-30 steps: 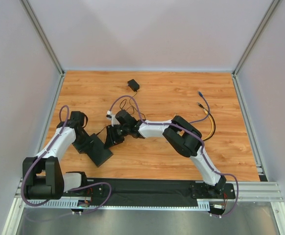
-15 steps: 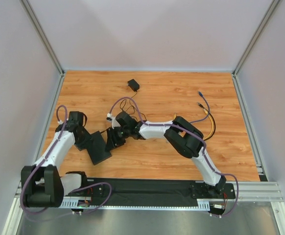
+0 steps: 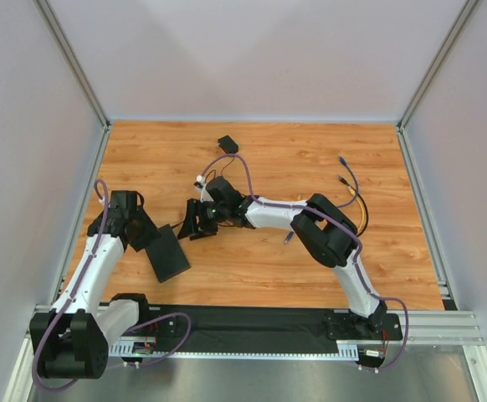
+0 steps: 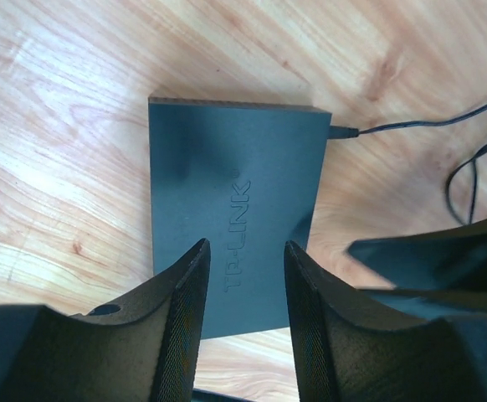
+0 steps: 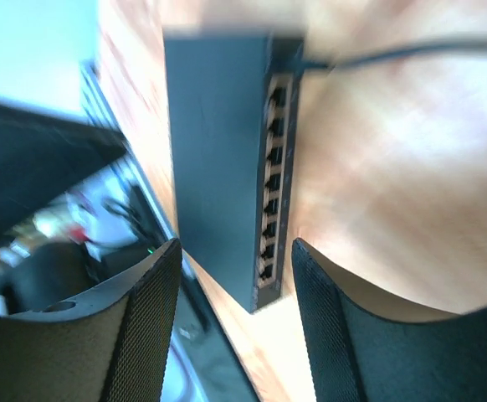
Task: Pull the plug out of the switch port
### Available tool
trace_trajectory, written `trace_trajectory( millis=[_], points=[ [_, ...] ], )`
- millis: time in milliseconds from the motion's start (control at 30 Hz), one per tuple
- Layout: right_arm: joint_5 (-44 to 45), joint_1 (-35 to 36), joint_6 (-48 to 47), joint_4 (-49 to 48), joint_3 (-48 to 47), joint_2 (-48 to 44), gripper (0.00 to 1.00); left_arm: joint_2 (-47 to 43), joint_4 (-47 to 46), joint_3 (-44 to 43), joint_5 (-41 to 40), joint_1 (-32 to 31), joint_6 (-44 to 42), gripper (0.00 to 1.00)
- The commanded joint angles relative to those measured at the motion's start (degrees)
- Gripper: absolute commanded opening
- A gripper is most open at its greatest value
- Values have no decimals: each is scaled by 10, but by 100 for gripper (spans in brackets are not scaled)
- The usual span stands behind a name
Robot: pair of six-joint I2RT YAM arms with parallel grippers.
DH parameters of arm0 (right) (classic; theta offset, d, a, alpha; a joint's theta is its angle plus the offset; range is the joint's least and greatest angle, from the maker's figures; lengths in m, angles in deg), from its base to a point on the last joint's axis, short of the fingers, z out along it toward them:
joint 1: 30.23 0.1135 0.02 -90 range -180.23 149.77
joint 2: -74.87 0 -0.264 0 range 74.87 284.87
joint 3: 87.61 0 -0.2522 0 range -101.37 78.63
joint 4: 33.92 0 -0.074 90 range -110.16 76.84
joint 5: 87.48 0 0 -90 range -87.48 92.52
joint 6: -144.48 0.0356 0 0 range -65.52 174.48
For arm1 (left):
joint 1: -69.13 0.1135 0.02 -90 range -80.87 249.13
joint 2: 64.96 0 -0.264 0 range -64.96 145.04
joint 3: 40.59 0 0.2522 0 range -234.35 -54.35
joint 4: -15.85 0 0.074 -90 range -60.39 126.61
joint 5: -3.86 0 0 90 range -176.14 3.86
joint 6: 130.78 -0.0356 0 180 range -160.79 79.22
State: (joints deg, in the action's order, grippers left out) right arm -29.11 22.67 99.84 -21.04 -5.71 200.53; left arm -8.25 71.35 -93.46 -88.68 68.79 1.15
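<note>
The switch [image 3: 170, 258], a flat black box, lies on the wooden table at the left front. In the left wrist view its lettered top [image 4: 227, 167] fills the middle. My left gripper [image 4: 245, 251] is open, its fingertips over the box's near end [image 3: 143, 234]. Off the switch's right side, my right gripper [image 3: 195, 224] is open and empty [image 5: 235, 247]. It faces the port row [image 5: 273, 167], where every socket I can see looks empty. A thin black lead [image 4: 411, 126] enters the switch's far corner. A small blue plug [image 3: 287, 238] lies on the table beside my right forearm.
A small black adapter block [image 3: 228, 144] sits at the back centre with its thin lead looping forward. Yellow, purple and black cables [image 3: 354, 201] lie at the right. Grey walls enclose the table on three sides. A black mat [image 3: 252, 322] runs along the near edge.
My right gripper has opened and drawn back from the switch's port side. A small blue plug now shows on the table by the right forearm. The left arm has shifted slightly.
</note>
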Motion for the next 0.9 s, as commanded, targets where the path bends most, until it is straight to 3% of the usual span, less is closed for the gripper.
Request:
trace_trajectory(
  millis=[0, 100, 233, 300, 367, 667, 867],
  points=[
    [2, -27, 123, -41, -22, 4, 56, 10, -8, -19, 12, -1, -35, 48],
    [-13, -41, 206, -101, -28, 29, 52, 5, -32, -4, 8, -1, -39, 49],
    [3, -44, 227, -57, -91, 73, 48, 11, -57, 7, 11, -1, -41, 48],
    [-4, -45, 256, -46, -128, 92, 41, 29, -63, 4, 11, -1, -44, 44],
    [-4, -45, 261, -25, -151, 113, 41, 50, -64, -4, 14, -1, -48, 35],
    [32, -43, 260, -20, -124, 111, 40, 127, -79, -22, 22, 0, -66, 35],
    [25, -40, 274, -21, -136, 129, 40, 133, -92, -6, 5, -1, -57, 36]
  ],
)
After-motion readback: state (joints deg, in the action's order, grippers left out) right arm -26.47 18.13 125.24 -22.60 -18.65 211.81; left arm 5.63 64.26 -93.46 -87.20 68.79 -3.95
